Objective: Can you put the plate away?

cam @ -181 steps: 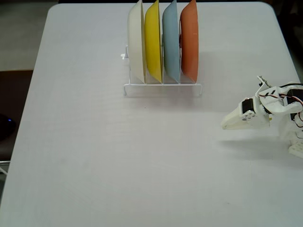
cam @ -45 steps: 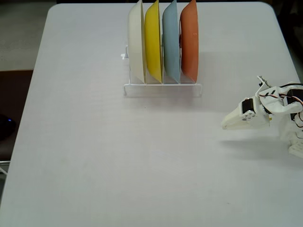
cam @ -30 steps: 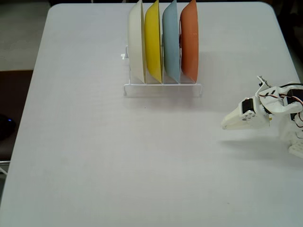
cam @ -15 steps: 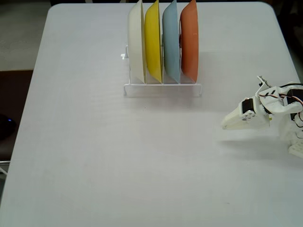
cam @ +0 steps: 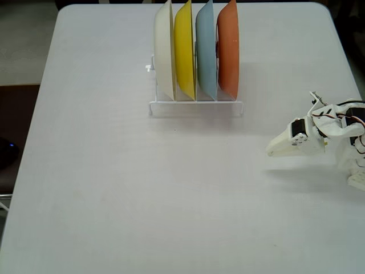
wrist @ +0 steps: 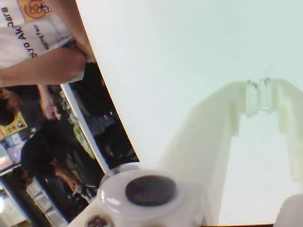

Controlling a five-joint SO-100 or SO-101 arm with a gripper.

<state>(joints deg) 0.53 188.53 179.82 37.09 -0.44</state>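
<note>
Upright, plate (cam: 228, 48) in rack (cam: 195, 105), gripper (cam: 274, 149) apart

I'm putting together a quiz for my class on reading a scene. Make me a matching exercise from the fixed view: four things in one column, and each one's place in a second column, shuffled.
Things:
1. orange-red plate
2. cream plate
3. light blue plate
4. gripper

Places, as the fixed view shows them:
A. far left slot of the rack
B. over the table near its right edge, holding nothing
C. far right slot of the rack
D. between the yellow plate and the orange-red plate

Pairs: 1-C, 2-A, 3-D, 4-B
</note>
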